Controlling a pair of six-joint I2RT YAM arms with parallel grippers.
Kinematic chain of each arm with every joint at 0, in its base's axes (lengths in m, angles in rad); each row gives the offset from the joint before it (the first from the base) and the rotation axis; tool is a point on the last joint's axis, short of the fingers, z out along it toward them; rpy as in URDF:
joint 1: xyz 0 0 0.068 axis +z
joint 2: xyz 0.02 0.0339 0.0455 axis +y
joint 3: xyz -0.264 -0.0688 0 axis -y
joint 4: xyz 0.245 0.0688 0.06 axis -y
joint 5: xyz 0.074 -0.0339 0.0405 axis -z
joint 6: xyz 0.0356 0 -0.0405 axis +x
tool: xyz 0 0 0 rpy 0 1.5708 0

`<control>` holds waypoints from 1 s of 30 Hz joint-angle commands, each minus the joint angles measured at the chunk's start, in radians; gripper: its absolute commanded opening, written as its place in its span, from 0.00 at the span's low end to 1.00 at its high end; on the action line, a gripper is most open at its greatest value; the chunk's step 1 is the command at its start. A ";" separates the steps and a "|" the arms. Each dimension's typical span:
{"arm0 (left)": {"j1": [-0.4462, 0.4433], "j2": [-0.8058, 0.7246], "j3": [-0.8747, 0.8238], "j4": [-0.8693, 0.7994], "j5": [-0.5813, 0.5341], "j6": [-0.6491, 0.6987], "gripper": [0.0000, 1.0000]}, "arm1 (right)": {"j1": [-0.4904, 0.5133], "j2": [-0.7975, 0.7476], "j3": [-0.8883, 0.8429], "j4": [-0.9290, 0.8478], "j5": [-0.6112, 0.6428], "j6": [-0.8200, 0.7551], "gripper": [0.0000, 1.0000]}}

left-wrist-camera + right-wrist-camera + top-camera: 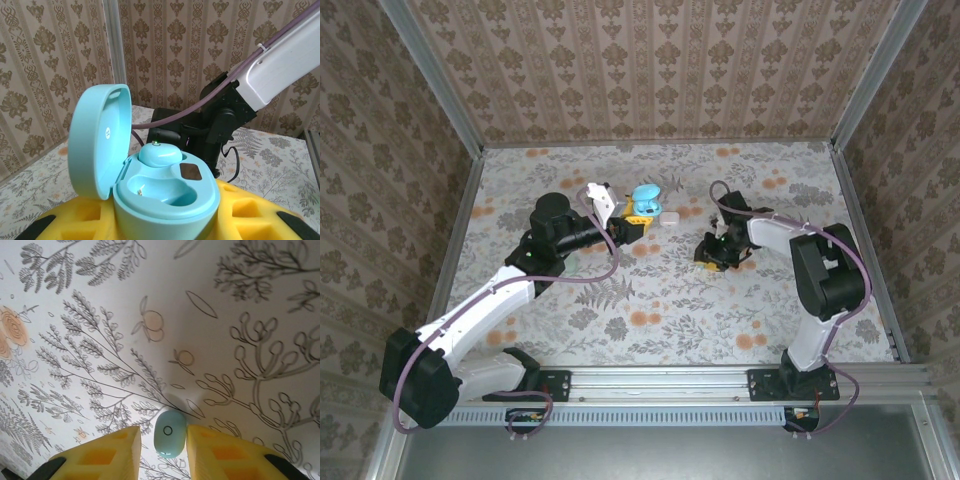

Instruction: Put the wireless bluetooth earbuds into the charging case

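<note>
Floral tabletop (660,300) (damask-papered walls (650,60)): left gripper (165,227) clamps open charging case (160,190), right gripper (162,450) pinches earbud (170,432).

Teal earbud (170,440) between gripper (163,452) fingers

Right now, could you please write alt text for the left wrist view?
An open teal charging case sits between the left pincer's yellow fingers, lid up at left. One earbud is seated; the other well is empty. The right arm and patterned wall lie behind.
</note>
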State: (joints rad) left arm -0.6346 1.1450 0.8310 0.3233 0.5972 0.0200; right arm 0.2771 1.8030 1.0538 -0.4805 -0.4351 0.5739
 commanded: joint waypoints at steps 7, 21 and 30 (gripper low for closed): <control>0.000 -0.021 -0.002 -0.004 -0.002 0.012 0.26 | 0.021 0.045 0.074 -0.039 0.015 0.002 0.34; 0.001 -0.036 -0.016 -0.003 -0.019 0.017 0.26 | 0.112 0.094 0.206 -0.209 0.182 -0.005 0.37; 0.009 -0.052 -0.030 0.000 -0.030 0.021 0.26 | 0.163 0.137 0.285 -0.311 0.319 0.011 0.38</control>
State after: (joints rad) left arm -0.6334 1.1213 0.8192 0.3210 0.5743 0.0231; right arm 0.4305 1.9175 1.3041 -0.7094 -0.1963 0.5766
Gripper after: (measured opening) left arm 0.347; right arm 0.383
